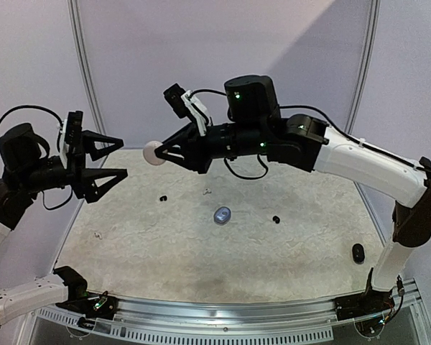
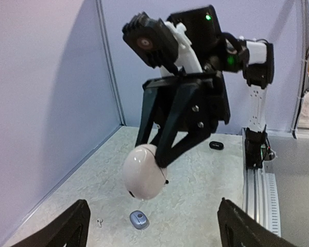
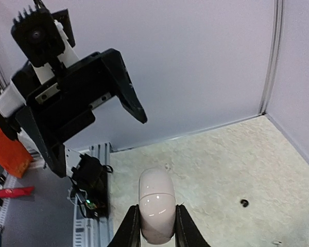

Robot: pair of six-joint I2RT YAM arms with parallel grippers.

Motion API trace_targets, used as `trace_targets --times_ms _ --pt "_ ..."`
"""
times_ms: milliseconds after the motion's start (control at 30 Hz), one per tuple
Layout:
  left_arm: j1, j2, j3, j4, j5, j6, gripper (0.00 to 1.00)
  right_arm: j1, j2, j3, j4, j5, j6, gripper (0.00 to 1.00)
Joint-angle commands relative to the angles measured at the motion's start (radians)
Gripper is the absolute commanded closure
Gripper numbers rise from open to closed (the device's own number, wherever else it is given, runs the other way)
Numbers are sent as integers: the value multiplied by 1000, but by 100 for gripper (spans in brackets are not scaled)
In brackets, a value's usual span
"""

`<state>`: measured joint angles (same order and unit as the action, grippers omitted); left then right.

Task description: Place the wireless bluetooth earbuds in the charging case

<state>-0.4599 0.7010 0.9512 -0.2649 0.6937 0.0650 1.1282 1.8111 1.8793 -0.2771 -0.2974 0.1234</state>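
Note:
My right gripper is shut on a white egg-shaped charging case, held high above the table with its lid seam closed. In the right wrist view the case sits between the two black fingers. My left gripper stands open just to the left of the case, apart from it, and the case hangs in front of its wide-spread jaws. On the table lie a black earbud, a second black earbud and a tiny white earbud.
A silvery-blue case lies mid-table, also seen below the right gripper. A black case rests near the right arm's base. A small white bit lies at the left. Grey walls stand around the table.

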Motion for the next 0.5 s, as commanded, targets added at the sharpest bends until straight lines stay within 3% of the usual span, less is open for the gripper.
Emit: trace_targets --times_ms 0,100,233,467 --pt "-1 95 134 -552 110 534 20 62 -26 107 -418 151 -306 100" --pt "-19 156 215 -660 91 626 28 115 22 202 -539 257 -467 100" --pt "-80 224 278 -714 59 623 33 171 85 266 -539 361 -592 100" --pt "-145 245 317 -708 56 598 47 191 112 279 -495 382 -645 100"
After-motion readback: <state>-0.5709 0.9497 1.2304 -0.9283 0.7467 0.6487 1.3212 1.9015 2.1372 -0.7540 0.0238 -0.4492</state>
